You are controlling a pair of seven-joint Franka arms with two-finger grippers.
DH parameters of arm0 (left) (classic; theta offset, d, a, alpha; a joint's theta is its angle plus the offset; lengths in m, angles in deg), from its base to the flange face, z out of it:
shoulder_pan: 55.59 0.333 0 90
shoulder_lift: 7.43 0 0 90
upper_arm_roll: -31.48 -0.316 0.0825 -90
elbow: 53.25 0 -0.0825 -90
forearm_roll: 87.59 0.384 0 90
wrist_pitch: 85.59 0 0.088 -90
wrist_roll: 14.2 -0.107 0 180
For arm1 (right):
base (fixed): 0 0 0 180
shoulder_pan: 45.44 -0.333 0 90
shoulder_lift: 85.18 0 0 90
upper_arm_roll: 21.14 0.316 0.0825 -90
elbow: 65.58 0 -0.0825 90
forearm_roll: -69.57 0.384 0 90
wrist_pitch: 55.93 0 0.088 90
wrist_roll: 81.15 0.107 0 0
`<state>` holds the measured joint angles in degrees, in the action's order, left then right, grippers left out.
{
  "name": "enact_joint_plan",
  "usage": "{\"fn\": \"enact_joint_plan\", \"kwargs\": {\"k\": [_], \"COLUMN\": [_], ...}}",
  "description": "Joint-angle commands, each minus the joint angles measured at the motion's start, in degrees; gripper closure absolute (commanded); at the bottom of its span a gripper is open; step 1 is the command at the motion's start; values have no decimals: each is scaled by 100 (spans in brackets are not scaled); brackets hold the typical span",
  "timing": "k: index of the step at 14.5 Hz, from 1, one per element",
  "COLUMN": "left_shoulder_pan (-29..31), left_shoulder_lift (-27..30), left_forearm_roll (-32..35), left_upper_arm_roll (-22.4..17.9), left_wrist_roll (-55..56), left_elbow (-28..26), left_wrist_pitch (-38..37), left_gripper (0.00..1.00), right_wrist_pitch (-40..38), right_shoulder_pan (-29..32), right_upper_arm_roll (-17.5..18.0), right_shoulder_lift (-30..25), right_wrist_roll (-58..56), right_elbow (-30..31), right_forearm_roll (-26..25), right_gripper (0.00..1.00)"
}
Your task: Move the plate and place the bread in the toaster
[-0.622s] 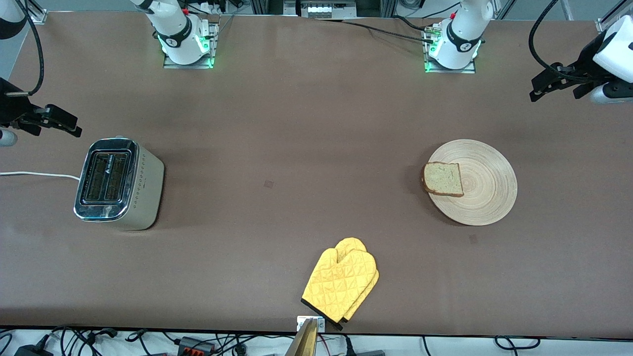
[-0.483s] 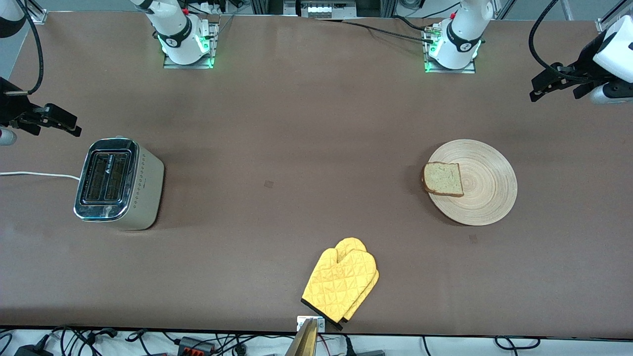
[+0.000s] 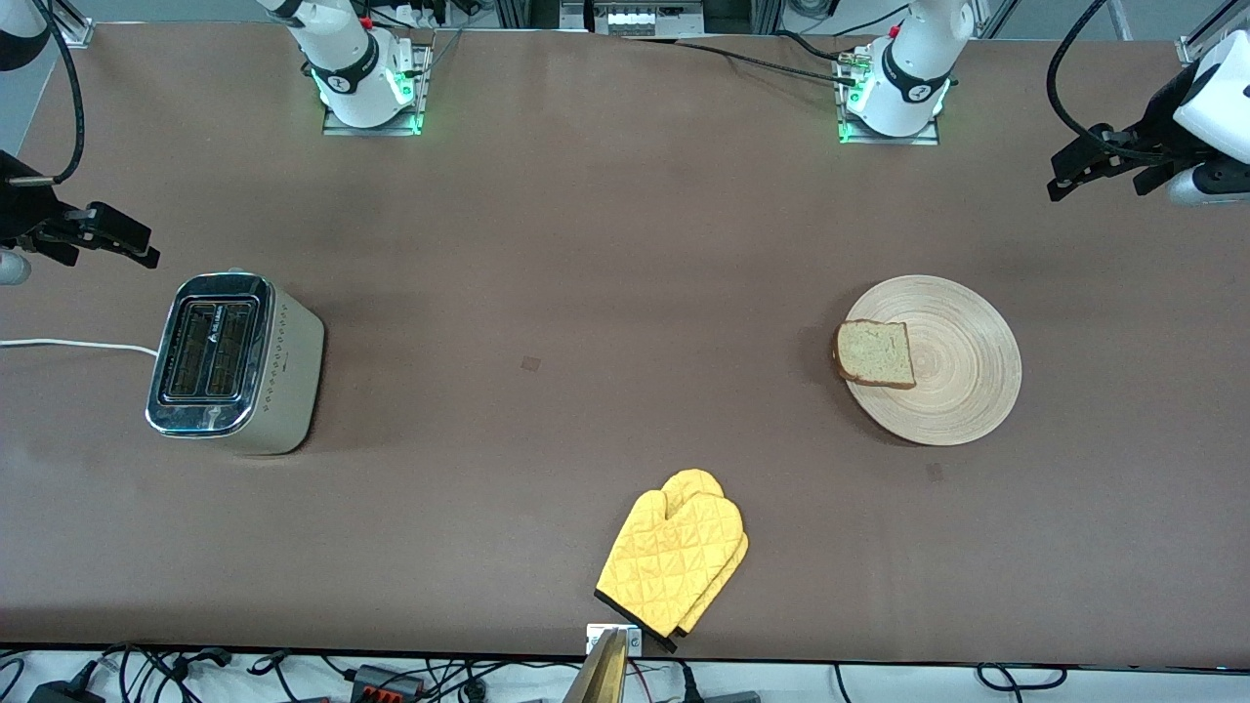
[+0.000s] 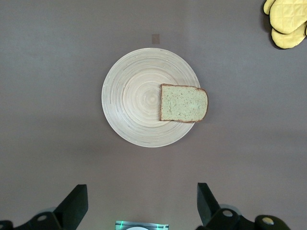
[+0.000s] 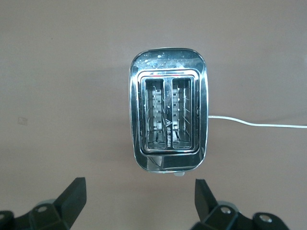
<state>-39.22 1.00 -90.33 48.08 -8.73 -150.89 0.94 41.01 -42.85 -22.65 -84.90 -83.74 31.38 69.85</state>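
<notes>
Left gripper (image 4: pixel 136 206) — black fingers spread wide, empty, hanging in the air over the left arm's end of the table (image 3: pixel 586 244), which is a matte brown surface. Right gripper (image 5: pixel 139 203) — fingers likewise spread, empty, high over the right arm's end, near the toaster.

Plate (image 3: pixel 962 391) — round, flat, light wood with concentric ring grain; lies on the table toward the left arm's end. Bread (image 3: pixel 875 353) — squarish slice, pale speckled crumb, dark brown crust; lies on the plate at the rim facing the toaster's end, one edge overhanging slightly.

Toaster (image 3: pixel 234 363) — boxy, shiny chrome top, two open slots with wire guides inside, cream sides with a row of small dots; stands upright, well apart from the plate. White cord (image 3: pixel 73 344) runs from it to the table edge.

Oven mitts (image 3: pixel 674 561) — yellow, quilted, two stacked; nearer the front camera, between toaster and plate.
</notes>
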Motion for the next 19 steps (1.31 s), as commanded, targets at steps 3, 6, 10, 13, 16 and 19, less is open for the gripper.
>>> {"fn": "enact_joint_plan", "kwargs": {"k": [3,6,10,13,16,19], "left_shoulder_pan": [41,128,278,603,674,1023], "left_shoulder_lift": [-209,-613,-1342,-1554,-1625,-2159], "left_forearm_roll": [-86,-77,-60,-95,-86,-574], "left_upper_arm_roll": [-7,-17,-25,-25,-25,-25], "left_wrist_roll": [-29,33,-54,-64,-72,-134], "left_elbow": [96,272,404,439,431,439], "left_wrist_pitch": [22,31,-109,-206,-434,-339], "left_gripper": [0,0,0,0,0,0], "right_wrist_pitch": [113,149,122,131,175,333], "right_shoulder_pan": [4,4,4,-22,-66,-57], "right_upper_arm_roll": [1,1,1,10,1,1], "right_shoulder_lift": [24,33,33,130,183,244], "right_wrist_roll": [-57,-13,4,4,4,4], "right_elbow": [-20,-55,-55,-55,-63,-90], "right_forearm_roll": [34,61,52,43,52,60], "right_gripper": [0,0,0,0,0,0]}}
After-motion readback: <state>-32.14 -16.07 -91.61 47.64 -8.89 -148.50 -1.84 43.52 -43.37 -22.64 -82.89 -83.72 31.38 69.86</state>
